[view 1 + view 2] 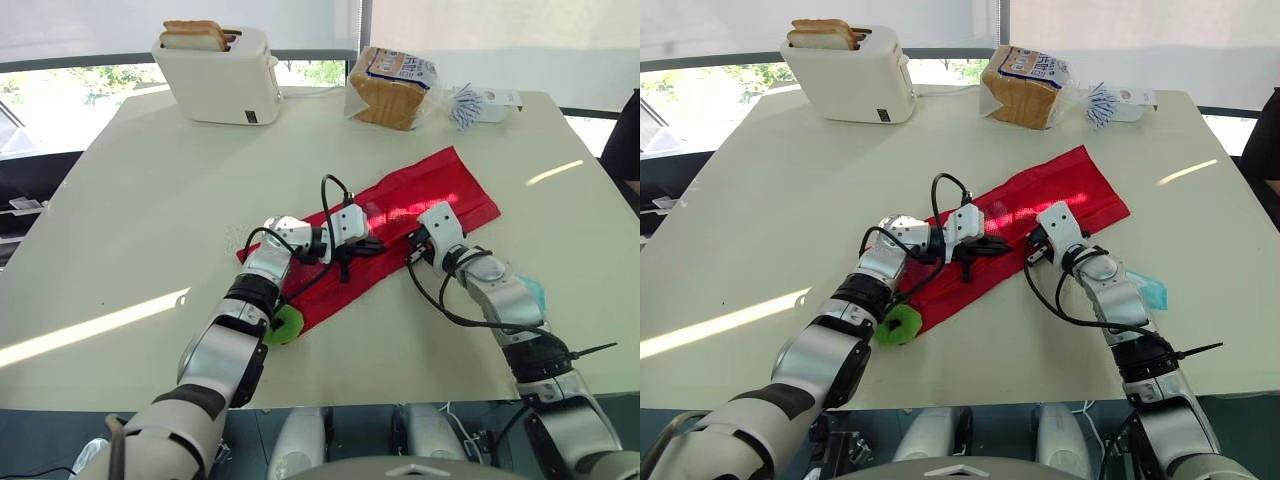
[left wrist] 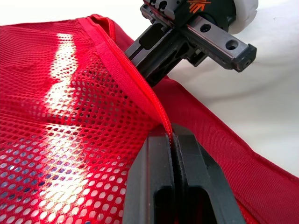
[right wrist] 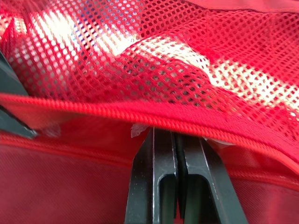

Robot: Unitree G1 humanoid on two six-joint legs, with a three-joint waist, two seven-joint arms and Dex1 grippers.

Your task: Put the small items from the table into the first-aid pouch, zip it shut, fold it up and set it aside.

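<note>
Pouch: the red first-aid pouch (image 1: 440, 190) lies unfolded and flat, slantwise on the middle of the table (image 1: 140, 200), with its mesh pocket (image 2: 56, 121) facing up.
Left gripper: the left gripper (image 2: 174, 140) has its jaws pressed together on the zipper (image 2: 135, 79), with a ridge of red tape pinched between them.
Right gripper: the right gripper (image 3: 176, 136) reaches in under the same zipper's edge, its jaws likewise closed with the tips inside the pocket.
Step, as we judge it: putting a small item into the pocket while the left gripper holds its edge open. We cannot tell whether the right gripper still holds the item.
Doing it well: we would hold the edge up with the left gripper and let go of the item deep inside with the right, so the mesh neither bunches nor drags the pouch.
Caution: a green item (image 1: 287, 324) at the pouch's near end and a teal item (image 1: 532, 290) beside the right forearm look to us unpacked, so zipping now may strand them.
Head views add: the layout, the loose items, and the toaster (image 1: 220, 75) and bread bag (image 1: 392, 88) well apart at the far edge.
Wrist views add: the pinch itself, and pale contents behind the mesh that we cannot identify.
</note>
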